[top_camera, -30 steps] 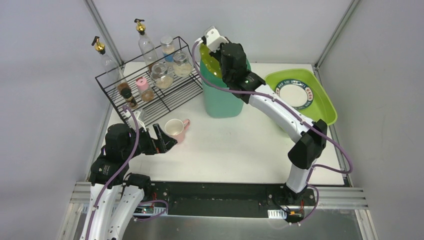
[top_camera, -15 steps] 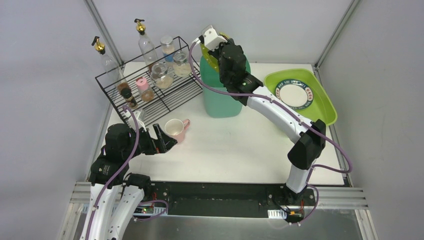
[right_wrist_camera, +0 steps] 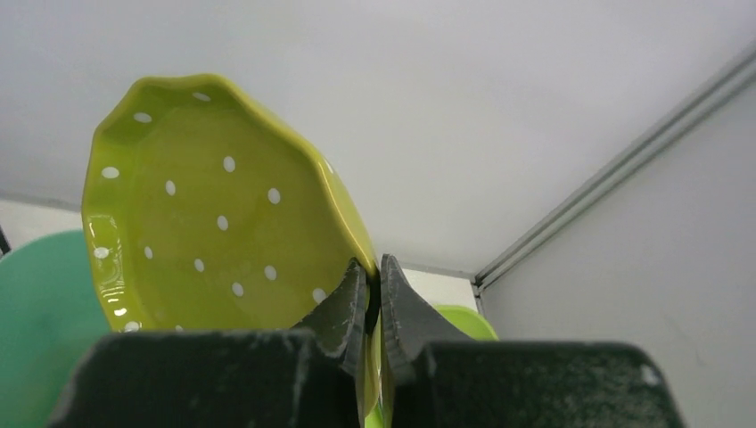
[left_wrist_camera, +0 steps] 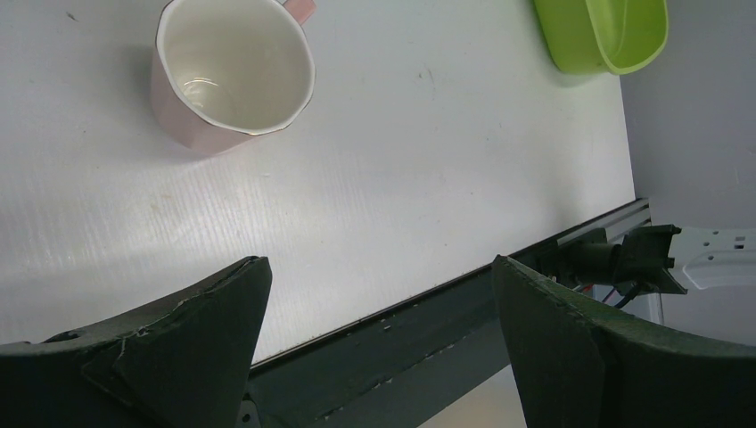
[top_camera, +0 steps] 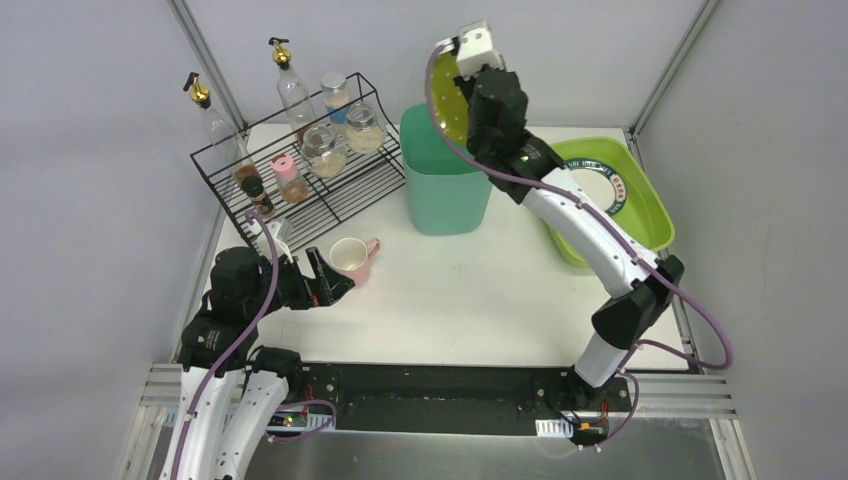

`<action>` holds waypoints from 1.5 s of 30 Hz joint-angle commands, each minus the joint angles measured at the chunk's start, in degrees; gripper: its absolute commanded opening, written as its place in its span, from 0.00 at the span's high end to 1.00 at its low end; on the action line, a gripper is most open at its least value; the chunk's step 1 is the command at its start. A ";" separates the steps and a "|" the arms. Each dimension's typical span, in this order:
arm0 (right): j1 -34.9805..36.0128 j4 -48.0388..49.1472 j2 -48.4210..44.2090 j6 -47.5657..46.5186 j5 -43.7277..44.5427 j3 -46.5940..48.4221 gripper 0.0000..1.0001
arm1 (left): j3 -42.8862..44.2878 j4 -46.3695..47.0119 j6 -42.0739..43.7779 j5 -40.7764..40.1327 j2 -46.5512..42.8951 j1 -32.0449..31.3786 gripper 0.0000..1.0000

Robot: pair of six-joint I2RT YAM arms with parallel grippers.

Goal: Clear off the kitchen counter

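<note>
Gripping a lime-green dotted dish (right_wrist_camera: 214, 223) by its rim, the right gripper (right_wrist_camera: 373, 272) has its jaws clamped on it, held high by the teal bin (top_camera: 440, 195) at the far edge of the kitchen counter (top_camera: 480, 290). This stiff, fixed white top spreads before both arms. The glazed dish looks slippery and breakable, so the rim seems the best hold. The left gripper (left_wrist_camera: 376, 264), jaws wide apart, hovers beside the pink cup (left_wrist_camera: 234, 71) near the left edge. Lettering rings the plate (top_camera: 600, 182) in the green tray (top_camera: 650, 215) at the far right corner, too small to read.
</note>
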 commanded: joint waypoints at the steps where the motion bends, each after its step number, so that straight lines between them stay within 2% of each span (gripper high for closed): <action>1: -3.97 0.07 -9.39 14.82 4.16 7.55 1.00 | -0.35 2.23 0.38 0.84 0.58 -0.42 0.00; 6: -9.52 -9.63 -11.71 25.79 3.74 10.09 1.00 | -0.40 2.20 0.37 0.77 0.57 -0.36 0.00; 11: -18.43 -21.20 -14.11 38.77 -0.18 11.17 1.00 | -0.49 2.23 0.43 0.70 0.63 -0.38 0.00; 18: -34.34 -28.69 -20.40 57.20 -10.99 2.01 1.00 | -0.43 2.23 0.40 0.70 0.72 -0.39 0.00; 21: -41.31 -28.61 -22.70 63.47 -16.46 -3.57 1.00 | -0.44 2.23 0.41 0.75 0.61 -0.39 0.00; 28: -51.61 -25.53 -25.01 74.58 -26.22 -16.50 1.00 | -0.42 2.23 0.38 0.66 0.11 -0.39 0.00; 37: -56.20 -18.97 -24.58 78.60 -29.05 -27.65 1.00 | -0.37 2.23 0.49 0.92 0.20 -0.40 0.00; 45: -57.39 -14.66 -20.47 81.34 -30.54 -32.37 1.00 | -0.33 2.23 0.51 0.92 0.75 -0.41 0.00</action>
